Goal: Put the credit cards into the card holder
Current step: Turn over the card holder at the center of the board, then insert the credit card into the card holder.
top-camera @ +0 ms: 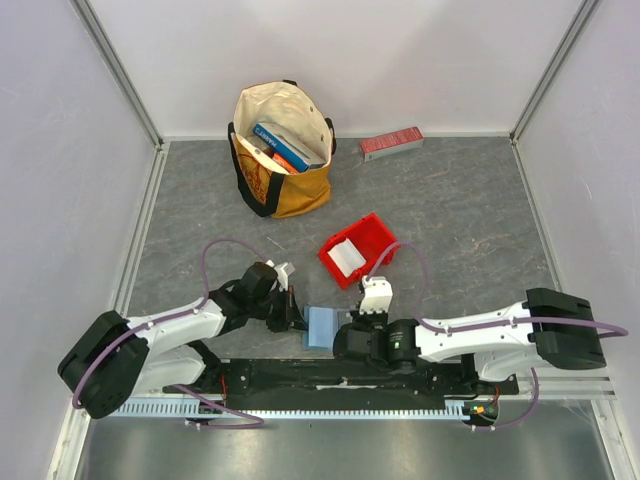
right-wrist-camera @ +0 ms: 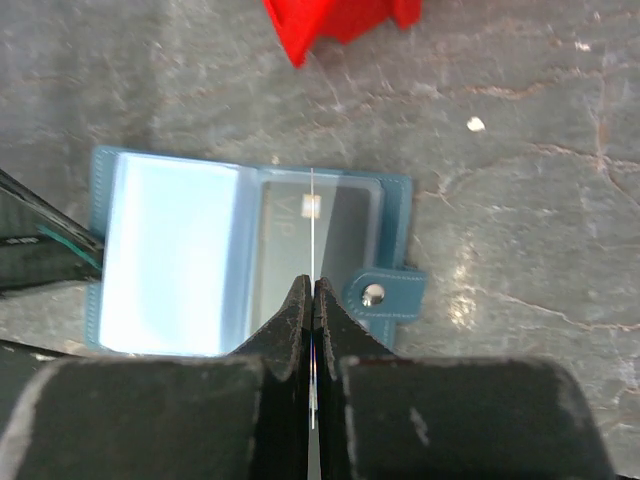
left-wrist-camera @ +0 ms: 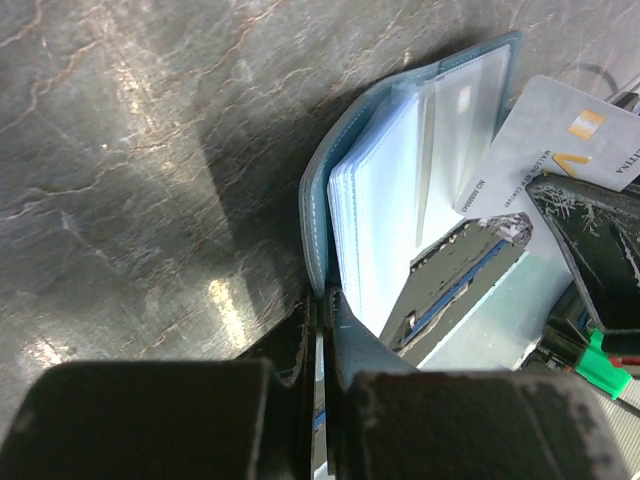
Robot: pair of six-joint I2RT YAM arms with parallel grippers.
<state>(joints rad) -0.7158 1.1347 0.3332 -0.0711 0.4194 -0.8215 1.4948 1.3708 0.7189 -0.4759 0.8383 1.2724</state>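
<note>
Holder: teal-blue folding card holder (right-wrist-camera: 170,262), open, middle of counter (top-camera: 450,220) near edge, between arms.
Left tool (left-wrist-camera: 320,300): closed on holder's cover edge.
Right tool (right-wrist-camera: 311,287): clamping thin white credit card (right-wrist-camera: 312,215), edge-on.
Relation: card directly over holder's tabbed half, right arm nearer.

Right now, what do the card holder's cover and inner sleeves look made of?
The card holder cover looks like teal leather or faux leather: matte, stitched edge, shiny metal-looking snap. Its inner sleeves look like clear glossy plastic: see-through, with glare.
</note>
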